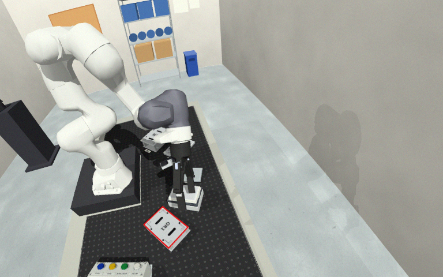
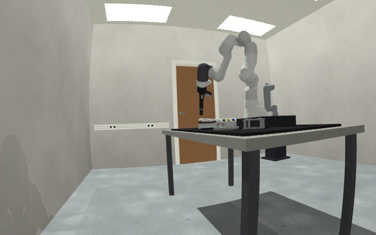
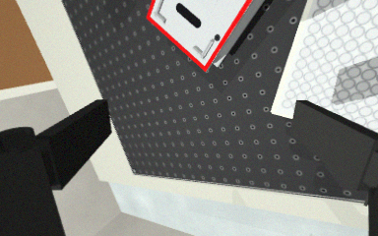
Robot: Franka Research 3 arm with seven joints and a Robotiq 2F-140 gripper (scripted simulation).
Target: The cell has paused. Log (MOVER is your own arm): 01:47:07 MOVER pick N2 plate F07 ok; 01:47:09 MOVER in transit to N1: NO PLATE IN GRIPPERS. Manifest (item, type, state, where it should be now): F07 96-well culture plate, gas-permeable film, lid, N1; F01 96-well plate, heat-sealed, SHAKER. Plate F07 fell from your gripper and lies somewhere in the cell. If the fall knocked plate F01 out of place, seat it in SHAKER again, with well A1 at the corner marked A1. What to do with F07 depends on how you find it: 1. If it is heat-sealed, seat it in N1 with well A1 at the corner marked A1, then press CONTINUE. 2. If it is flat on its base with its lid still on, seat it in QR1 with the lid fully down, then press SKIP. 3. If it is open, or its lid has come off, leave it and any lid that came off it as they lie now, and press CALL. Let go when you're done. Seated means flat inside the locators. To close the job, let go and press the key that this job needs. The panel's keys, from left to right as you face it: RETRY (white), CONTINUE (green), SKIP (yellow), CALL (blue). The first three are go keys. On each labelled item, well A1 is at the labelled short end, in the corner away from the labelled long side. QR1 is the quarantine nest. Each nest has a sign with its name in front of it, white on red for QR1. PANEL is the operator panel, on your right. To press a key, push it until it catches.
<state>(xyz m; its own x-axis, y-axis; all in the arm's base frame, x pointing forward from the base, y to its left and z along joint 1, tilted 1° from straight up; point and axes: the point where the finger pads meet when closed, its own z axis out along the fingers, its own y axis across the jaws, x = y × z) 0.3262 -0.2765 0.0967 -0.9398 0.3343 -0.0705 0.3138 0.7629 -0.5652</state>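
Note:
My gripper (image 1: 186, 200) (image 2: 201, 114) (image 3: 201, 116) is open and empty, fingers pointing down, above a low white stack. A pale plate (image 3: 331, 61) with a round-well pattern shows at the right of the wrist view, partly behind one finger; its label and cover cannot be made out. The white stack (image 1: 195, 205) (image 2: 206, 124) stands on the mat; the fingers partly hide its top. The QR1 nest (image 1: 156, 229) (image 3: 217, 20), red-bordered, holds no plate. The panel (image 1: 120, 274) has blue (image 1: 100, 266), yellow (image 1: 112, 266), green (image 1: 124, 266) and white (image 1: 136, 266) keys.
A flat pale-grey piece (image 1: 197, 174) lies behind the stack. A grey block-shaped nest (image 1: 152, 143) stands further back, and a small white item (image 1: 165, 164) is near the gripper, both partly covered by the arm. The arm's black base (image 1: 107, 203) stands on the left.

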